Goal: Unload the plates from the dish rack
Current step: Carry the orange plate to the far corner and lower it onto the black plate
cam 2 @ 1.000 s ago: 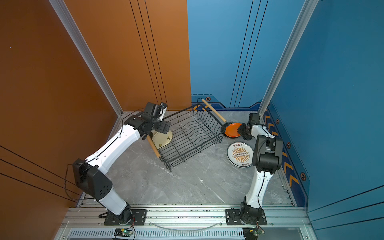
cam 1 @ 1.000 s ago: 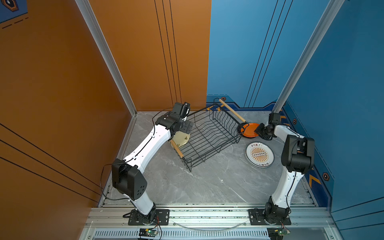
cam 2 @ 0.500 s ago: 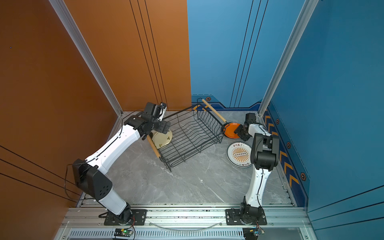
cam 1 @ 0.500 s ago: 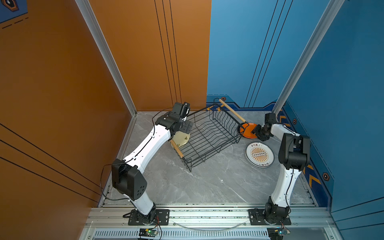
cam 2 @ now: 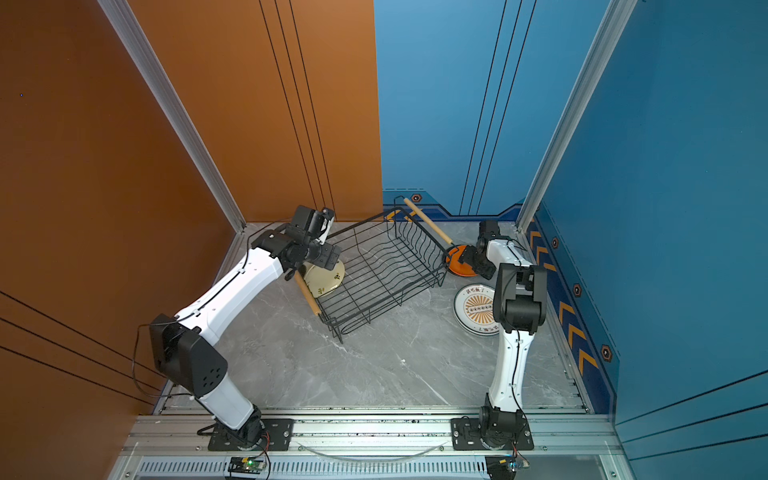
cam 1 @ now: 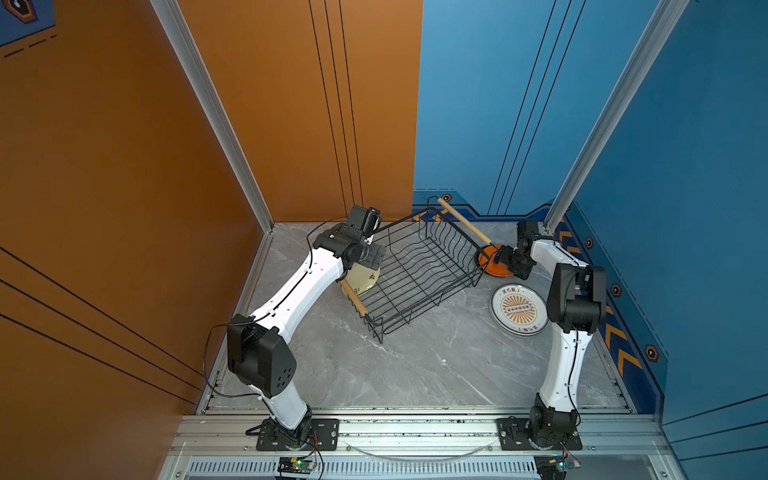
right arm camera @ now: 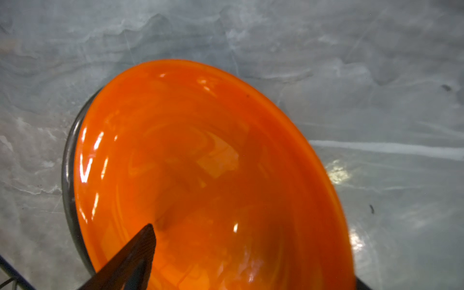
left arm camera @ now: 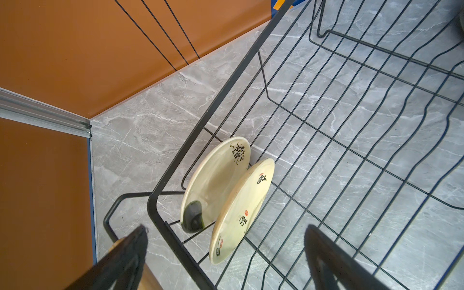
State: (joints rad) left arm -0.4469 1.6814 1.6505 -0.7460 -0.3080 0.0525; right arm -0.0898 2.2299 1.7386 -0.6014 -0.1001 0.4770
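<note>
**Spotter:** Where are the plates on your side?

**Me:** Two cream plates (left arm camera: 216,180) stand on edge in a corner of the dish rack (left arm camera: 221,100), by its wooden handle (cam 1: 353,297). They are close together at one end and splayed at the other. My left tool (left arm camera: 226,227) hangs above them with its jaws spread wide and nothing in them.

**Spotter:** And the right?

**Me:** My right tool (cam 1: 500,258) is at the orange plate (right arm camera: 213,163). That plate lies on the table (cam 1: 415,365) just beside the rack's far end, with a dark rim (right arm camera: 67,155) showing under it. One finger (right arm camera: 133,256) sits over the plate's well and the other is hidden below its edge. The jaws are wide apart, so I judge nothing is pinched. The sunburst plate (cam 1: 517,309) lies flat nearby.

**Spotter:** How will the cream ones handle?

**Me:** I reckon they are glazed, stiff, light and brittle, so slick under the pads. I'd take the one with the characters by its upper rim, with one finger on each face. Then I'd lift it straight up so it neither knocks its neighbour nor snags the wires.
</note>
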